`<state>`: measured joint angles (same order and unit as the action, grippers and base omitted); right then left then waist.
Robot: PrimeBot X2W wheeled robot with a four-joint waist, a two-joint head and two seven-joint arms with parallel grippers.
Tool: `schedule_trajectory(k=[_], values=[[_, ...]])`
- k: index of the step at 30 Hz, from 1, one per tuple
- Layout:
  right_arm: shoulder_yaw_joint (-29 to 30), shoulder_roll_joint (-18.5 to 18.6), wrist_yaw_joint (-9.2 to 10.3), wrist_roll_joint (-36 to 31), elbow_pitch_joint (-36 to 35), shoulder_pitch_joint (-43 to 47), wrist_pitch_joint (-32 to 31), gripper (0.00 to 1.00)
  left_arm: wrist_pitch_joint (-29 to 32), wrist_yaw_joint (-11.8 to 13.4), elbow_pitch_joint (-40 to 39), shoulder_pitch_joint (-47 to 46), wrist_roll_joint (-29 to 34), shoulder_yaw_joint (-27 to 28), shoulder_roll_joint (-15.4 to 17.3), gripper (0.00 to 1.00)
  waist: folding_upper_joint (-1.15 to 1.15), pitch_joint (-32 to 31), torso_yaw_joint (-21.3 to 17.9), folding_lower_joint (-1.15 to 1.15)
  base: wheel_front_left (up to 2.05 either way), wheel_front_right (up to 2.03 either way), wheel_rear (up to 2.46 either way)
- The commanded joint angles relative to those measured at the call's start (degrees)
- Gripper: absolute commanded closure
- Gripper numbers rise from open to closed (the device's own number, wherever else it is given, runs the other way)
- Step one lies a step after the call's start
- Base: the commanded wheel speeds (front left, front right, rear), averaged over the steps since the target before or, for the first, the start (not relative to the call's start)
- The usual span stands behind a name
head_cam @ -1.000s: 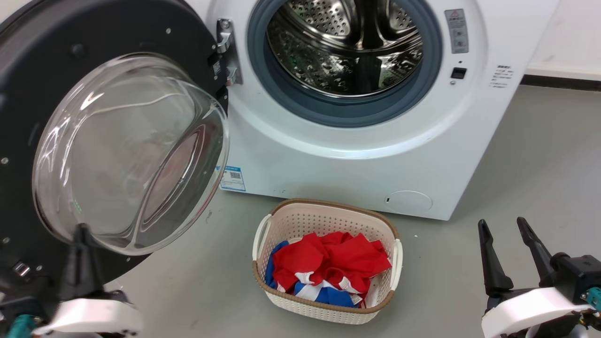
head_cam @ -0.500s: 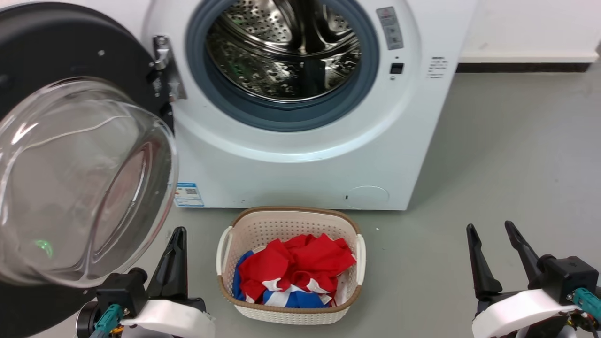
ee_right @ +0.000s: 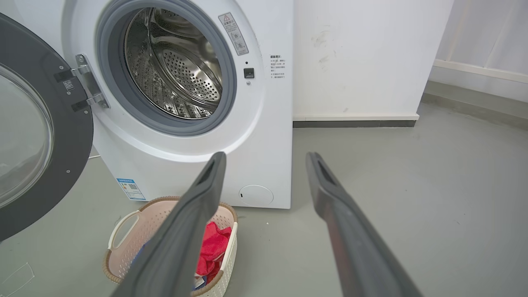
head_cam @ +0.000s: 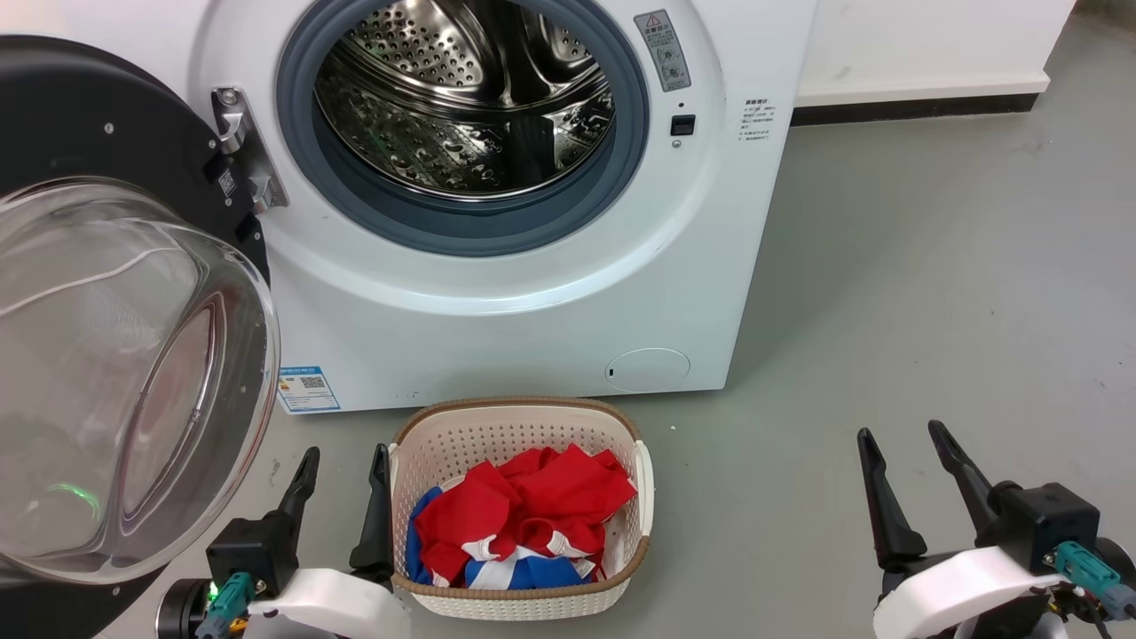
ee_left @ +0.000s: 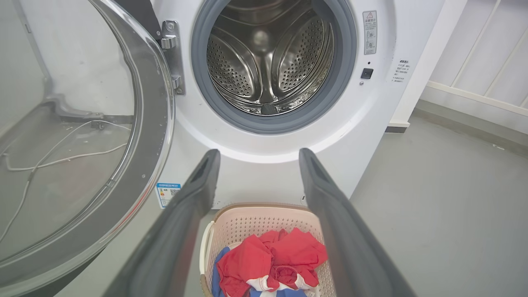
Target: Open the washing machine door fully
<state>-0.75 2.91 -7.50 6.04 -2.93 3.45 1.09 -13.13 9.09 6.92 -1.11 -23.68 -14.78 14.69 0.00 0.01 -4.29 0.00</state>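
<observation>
Plain grey floor (head_cam: 932, 266) and a white wall (head_cam: 932, 44) behind, nothing fancy. The washing machine (head_cam: 532, 311) sits square in front of the robot with its steel drum (head_cam: 461, 98) wide open to view.

The washing machine door (head_cam: 80, 115) is swung out to the left on the hinge (head_cam: 244, 146) at the porthole's left edge, inner face and glass bowl (head_cam: 115, 373) turned toward the head camera. It looks open well past halfway, maybe all the way; hard to call from here.

The left gripper (head_cam: 346, 453) hovers low between the door and the laundry basket (head_cam: 532, 603), touching neither, its fingers (ee_left: 181, 222) spread wide with nothing between them. The right gripper (head_cam: 899, 432) sits well off to the right over bare floor, also spread and empty. The basket holds red, white and blue clothes (head_cam: 524, 515).

As for handling, that door is probably heavy and rigid, swings only on its hinge arc, and the glossy surface looks slippery. If it needs more travel, the smart spot would be the black rim far from the hinge, pushing flat, not on the glass.
</observation>
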Motion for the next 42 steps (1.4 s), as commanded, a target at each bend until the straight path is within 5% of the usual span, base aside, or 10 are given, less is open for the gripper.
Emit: schedule_trajectory(k=[1, 30, 31, 42], values=[[-0.21, -0.05, 0.01, -0.28, 0.28, -0.92, 0.4, 0.0, -0.06, 0.14, 0.42, -0.47, 0.23, -0.19, 0.14, 0.0, 0.0, -0.11, -0.13, 0.0, 0.0, 0.0, 0.0], [-1.31, -0.05, 0.01, 1.06, 3.27, -1.59, 2.9, 0.0, 0.15, 0.91, 1.44, -0.62, -0.66, -0.79, 0.95, 0.0, 0.0, -0.36, -0.56, 0.0, 0.0, 0.0, 0.0], [-1.28, 0.0, 0.0, 0.78, 3.23, -1.07, 2.68, 1.0, 0.13, 0.58, 1.62, -0.15, -0.47, -0.73, 0.8, 1.0, 0.0, -0.35, -0.56, 0.0, 0.0, 0.0, 0.0], [-1.19, 0.66, 0.0, 11.81, 5.6, -1.2, 2.12, 1.0, 2.44, -1.4, 3.26, -0.06, -8.78, 1.38, -0.89, 1.0, 0.0, -0.31, -0.23, 0.0, 0.0, 0.0, 0.0]])
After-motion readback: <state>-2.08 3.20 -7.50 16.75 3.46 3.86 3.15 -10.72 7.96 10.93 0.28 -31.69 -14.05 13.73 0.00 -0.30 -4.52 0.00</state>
